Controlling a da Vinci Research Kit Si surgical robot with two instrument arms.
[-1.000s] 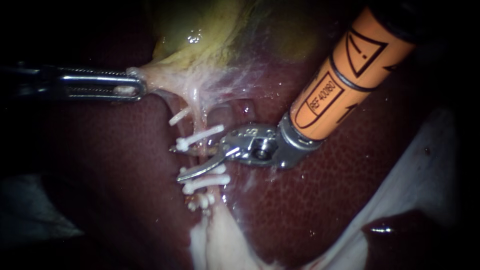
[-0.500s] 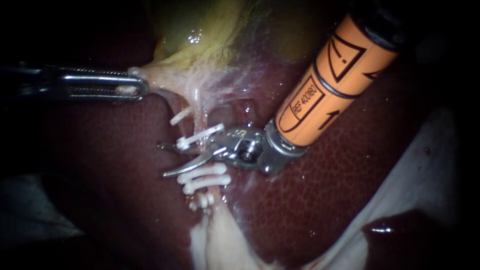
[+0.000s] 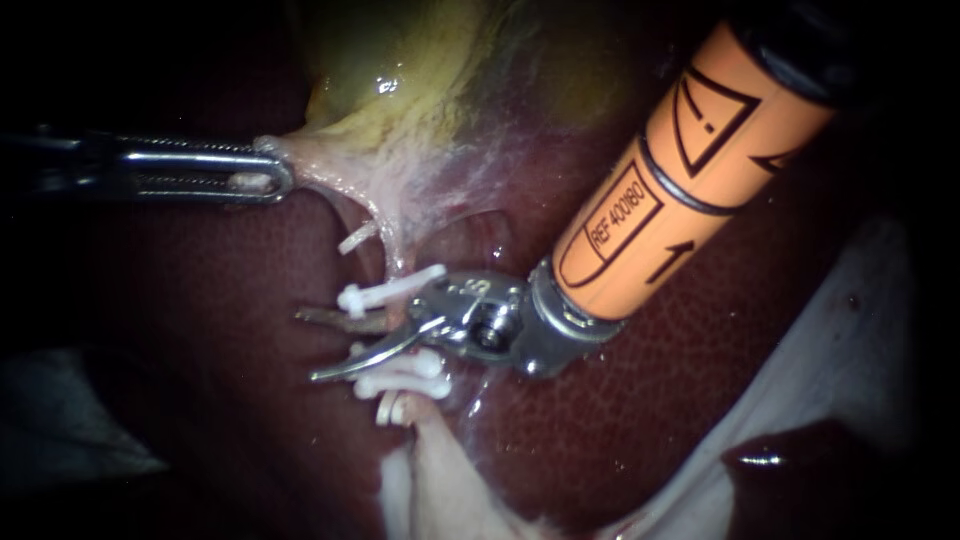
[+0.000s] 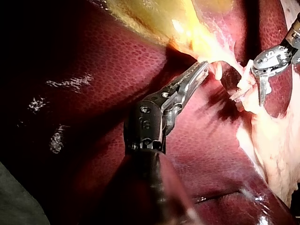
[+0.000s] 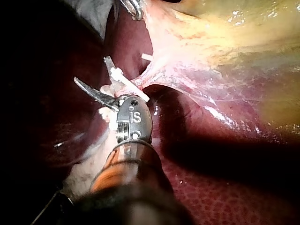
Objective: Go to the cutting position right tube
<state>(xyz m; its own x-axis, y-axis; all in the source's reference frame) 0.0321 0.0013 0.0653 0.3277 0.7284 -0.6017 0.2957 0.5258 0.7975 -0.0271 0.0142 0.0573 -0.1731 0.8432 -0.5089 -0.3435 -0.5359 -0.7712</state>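
Two wide-open jaws of right instrument (image 3: 308, 346) astride the clipped tube (image 3: 392, 255); left instrument (image 3: 272, 182) clamped on gallbladder (image 3: 400, 90).

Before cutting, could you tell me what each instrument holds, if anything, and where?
Left instrument: the gallbladder, by the pale tissue at its lower edge. Right instrument: nothing; its open jaws straddle the tube between clips.

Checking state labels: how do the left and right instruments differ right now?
The slim silver left instrument is shut on pale gallbladder tissue; the orange-sleeved right instrument stands open. Left lies straight and level; right's curved blades straddle the tube between white plastic clips. Both lie over the dark red liver.
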